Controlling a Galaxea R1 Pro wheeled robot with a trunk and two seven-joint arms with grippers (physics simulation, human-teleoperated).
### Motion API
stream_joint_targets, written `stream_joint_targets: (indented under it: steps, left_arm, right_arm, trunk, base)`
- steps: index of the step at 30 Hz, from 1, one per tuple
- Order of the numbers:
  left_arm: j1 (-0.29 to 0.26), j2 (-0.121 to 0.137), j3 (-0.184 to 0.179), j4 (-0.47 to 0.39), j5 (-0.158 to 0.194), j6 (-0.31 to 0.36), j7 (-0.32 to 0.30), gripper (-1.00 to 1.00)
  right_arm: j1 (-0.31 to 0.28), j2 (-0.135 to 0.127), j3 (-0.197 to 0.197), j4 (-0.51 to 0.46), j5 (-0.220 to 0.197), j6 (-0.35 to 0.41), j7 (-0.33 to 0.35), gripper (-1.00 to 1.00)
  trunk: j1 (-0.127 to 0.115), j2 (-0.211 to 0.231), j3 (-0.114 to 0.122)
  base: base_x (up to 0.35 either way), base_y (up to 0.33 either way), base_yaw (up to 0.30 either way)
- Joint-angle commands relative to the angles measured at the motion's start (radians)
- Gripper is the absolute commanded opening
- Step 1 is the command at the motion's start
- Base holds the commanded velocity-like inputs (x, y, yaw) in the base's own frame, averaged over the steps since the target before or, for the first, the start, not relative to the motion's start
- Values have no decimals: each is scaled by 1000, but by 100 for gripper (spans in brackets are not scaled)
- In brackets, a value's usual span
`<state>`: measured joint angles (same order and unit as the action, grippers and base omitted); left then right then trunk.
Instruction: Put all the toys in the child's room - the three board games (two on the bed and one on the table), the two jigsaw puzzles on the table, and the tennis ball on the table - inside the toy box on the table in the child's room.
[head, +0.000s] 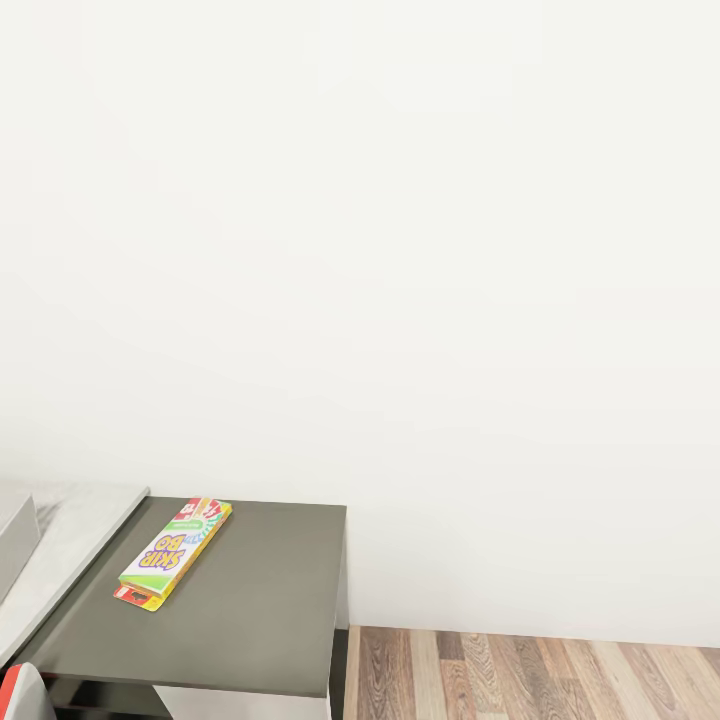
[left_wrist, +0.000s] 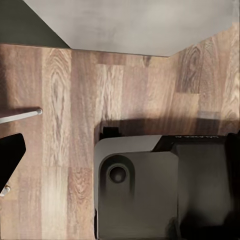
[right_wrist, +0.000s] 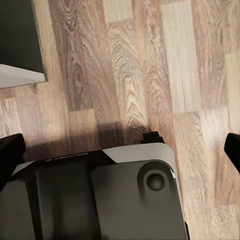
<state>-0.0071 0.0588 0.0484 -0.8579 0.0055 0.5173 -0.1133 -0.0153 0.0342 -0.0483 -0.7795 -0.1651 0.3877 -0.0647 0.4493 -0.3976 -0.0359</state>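
Risk, reach: board game (head: 173, 552) lies on the dark grey table surface (head: 250, 610), while both wrist views look straight down at the wood-plank floor (right_wrist: 150, 65) and the robot base (right_wrist: 130, 200). Arms judged stowed low; a lift from here may clip the table edge (head: 335, 600).
Risk, approach: base judged near the table corner; further advance may bump the dark side panel.
Risk, grasp: box is thin and flat, flush on the surface. Fingers likely to slide over the cover unless an overhanging edge is used; box sits well inside the top, near the seam with the pale grey desktop (head: 70, 550).
Risk, drop-off: light grey bin corner (head: 15, 540), judged to be the toy box, sits at the far left margin of the head view, mostly cut off. Placement unsafe until more of it is framed.
Left claw (left_wrist: 120, 145): dark finger edges at the sides of the left wrist view, set wide, nothing between. Released.
Right claw (right_wrist: 120, 147): dark finger tips at both side margins of the right wrist view, wide apart, bare. Released.
Task thing, location: Skip-Bo box, angled, lengthwise away from the robot, left part of the dark surface.
Task thing versus claws: well apart; box up on the table, both claws aimed at the floor over the base.
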Motion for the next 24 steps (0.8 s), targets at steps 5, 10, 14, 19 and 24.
stream_joint_targets:
  steps: [5,10,14,19,24]
  left_arm:
    - [-1,2,3,-41,-1,54,-56,100]
    - [-1,6,5,-98,-1,112,-106,100]
    - [-1,11,5,-148,0,162,-149,100]
    - [-1,18,6,-227,-3,247,-227,100]
    - [-1,44,8,-310,-1,324,-281,100]
  right_arm:
    - [0,1,-1,-40,-11,29,-5,100]
    - [0,2,-1,-92,-12,43,-4,100]
    - [0,3,-1,-148,-12,72,-4,100]
    - [-1,5,0,-270,-12,134,-4,100]
    - [1,8,1,-397,-13,200,-4,100]
  trunk:
    - [1,-2,-2]
    - [1,-2,-2]
    - [1,-2,-2]
    - [1,-2,-2]
    - [1,-2,-2]
  base:
    - [0,0,0]
    - [0,0,0]
    - [0,0,0]
    - [0,0,0]
    - [0,0,0]
